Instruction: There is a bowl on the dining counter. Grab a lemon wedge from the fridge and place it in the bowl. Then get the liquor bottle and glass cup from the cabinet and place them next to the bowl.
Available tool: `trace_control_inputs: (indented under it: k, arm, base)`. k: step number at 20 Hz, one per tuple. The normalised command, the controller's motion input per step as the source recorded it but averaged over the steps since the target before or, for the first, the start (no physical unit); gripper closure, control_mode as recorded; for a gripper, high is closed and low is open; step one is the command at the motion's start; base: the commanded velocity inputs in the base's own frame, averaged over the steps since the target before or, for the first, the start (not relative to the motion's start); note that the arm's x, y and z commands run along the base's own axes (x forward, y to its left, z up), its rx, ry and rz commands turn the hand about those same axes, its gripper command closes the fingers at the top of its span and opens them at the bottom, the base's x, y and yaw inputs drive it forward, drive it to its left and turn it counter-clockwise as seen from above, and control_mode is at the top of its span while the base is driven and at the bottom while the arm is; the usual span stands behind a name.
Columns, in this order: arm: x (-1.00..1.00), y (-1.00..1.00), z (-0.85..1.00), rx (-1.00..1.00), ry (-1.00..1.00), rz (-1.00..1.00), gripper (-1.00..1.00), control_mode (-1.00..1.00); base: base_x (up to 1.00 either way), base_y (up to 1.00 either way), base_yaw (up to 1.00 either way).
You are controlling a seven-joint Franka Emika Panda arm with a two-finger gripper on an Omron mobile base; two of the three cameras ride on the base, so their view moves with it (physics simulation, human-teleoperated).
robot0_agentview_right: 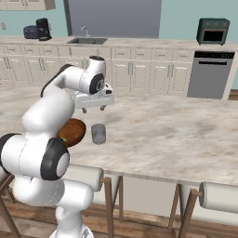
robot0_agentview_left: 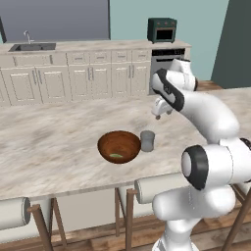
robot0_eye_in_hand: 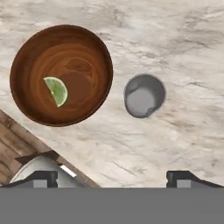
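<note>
A brown wooden bowl (robot0_agentview_left: 119, 146) (robot0_agentview_right: 72, 131) (robot0_eye_in_hand: 61, 74) stands on the beige marbled dining counter (robot0_agentview_left: 49, 142) (robot0_agentview_right: 176, 135) (robot0_eye_in_hand: 175, 39), near its front edge. A green-yellow lemon wedge (robot0_agentview_left: 116, 156) (robot0_eye_in_hand: 57, 91) lies inside the bowl. Just right of the bowl, a little apart from it, a grey glass cup (robot0_agentview_left: 147, 140) (robot0_agentview_right: 98, 133) (robot0_eye_in_hand: 144, 95) stands upright. My gripper (robot0_agentview_left: 158, 115) (robot0_agentview_right: 93, 109) (robot0_eye_in_hand: 113, 179) hangs above the cup, pointing down, open and holding nothing. The liquor bottle and the fridge are out of view.
Cushioned stools (robot0_agentview_left: 152, 188) (robot0_agentview_right: 83, 179) are tucked under the counter's front edge. Across the aisle run cream cabinets with a sink (robot0_agentview_left: 32, 47), a green toaster oven (robot0_agentview_left: 162, 30) (robot0_agentview_right: 213, 31), a dishwasher (robot0_agentview_right: 209, 74) and a coffee machine (robot0_agentview_right: 43, 29).
</note>
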Motion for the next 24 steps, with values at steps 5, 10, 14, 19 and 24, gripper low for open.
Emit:
trace_control_inputs:
  k: [5, 10, 14, 19, 24]
  arm:
    - [-1.00, 0.30, 0.79, 0.00, 0.00, -0.03, -1.00, -1.00]
    - [-1.00, 0.43, 0.38, -0.01, -0.01, -0.15, -1.00, -1.00]
    - [-0.94, 0.32, 0.15, -0.02, 0.00, -0.20, -1.00, -1.00]
    - [-0.71, 0.16, 0.01, -0.01, 0.00, -0.16, -1.00, -1.00]
    - [-0.47, 0.01, 0.00, 0.00, 0.00, -0.03, -1.00, -1.00]
  base:
    - [0.00, 0.00, 0.00]
    - [0.00, 0.00, 0.00]
    - [0.00, 0.00, 0.00]
    - [0.00, 0.00, 0.00]
    - [0.00, 0.00, 0.00]
